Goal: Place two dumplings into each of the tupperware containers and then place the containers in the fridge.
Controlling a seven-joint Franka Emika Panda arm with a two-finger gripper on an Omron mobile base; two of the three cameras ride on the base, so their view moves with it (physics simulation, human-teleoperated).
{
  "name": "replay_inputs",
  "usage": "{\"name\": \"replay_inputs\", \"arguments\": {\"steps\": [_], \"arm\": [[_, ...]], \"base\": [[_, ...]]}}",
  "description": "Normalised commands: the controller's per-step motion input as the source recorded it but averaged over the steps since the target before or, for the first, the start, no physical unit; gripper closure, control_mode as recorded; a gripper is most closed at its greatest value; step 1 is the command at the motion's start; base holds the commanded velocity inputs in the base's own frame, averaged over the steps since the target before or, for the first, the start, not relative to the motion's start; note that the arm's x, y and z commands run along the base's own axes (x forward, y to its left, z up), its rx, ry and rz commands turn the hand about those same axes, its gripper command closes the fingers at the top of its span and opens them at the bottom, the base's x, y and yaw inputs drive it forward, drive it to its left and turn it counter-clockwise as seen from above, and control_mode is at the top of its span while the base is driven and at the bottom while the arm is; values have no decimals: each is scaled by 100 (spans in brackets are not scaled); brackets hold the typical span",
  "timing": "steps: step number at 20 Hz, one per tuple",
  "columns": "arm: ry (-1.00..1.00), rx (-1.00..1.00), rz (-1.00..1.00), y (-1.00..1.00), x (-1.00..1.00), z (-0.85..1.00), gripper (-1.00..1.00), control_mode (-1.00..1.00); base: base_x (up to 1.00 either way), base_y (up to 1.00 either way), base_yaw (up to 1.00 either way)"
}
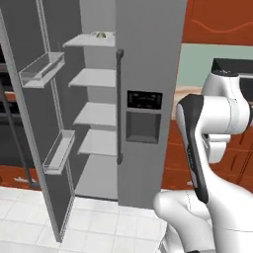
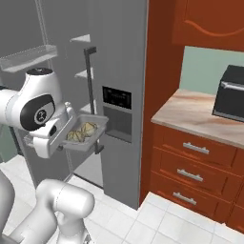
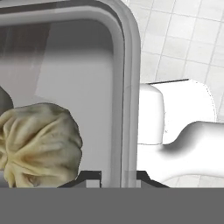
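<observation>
Now, at the far left the fridge point(image 1: 148, 59) stands with its door swung open, and a second container point(image 1: 102, 35) with something small and olive in it sits on the top shelf point(image 1: 91, 40). In front of the opening, in the right base view, the gripper point(image 2: 66, 136) is clamped on the near rim of a tupperware container point(image 2: 93, 133), held level in front of the fridge with two dumplings point(image 2: 83, 131) inside. At the far right a microwave point(image 2: 231, 93) rests on the counter point(image 2: 198, 112).

I see fridge point(image 1: 148, 74) door point(image 1: 29, 123) swung wide, middle shelves point(image 1: 96, 78) bare w/ room; top shelf point(image 1: 91, 39) partly taken by a container point(image 1: 101, 35).
</observation>
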Motion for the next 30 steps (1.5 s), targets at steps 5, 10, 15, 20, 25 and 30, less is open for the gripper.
{"name": "replay_inputs", "arguments": {"steps": [5,10,15,20,25,30], "arm": [[0,0,0,0,0,0,100,100],[0,0,0,0,0,0,100,100],[0,0,0,0,0,0,100,100],[0,0,0,0,0,0,100,100],[0,0,0,0,0,0,100,100],[0,0,0,0,0,0,100,100]], "base": [[38,48,-28],[53,49,-15],[68,54,0],[83,42,0],[68,40,1],[45,26,0]]}}
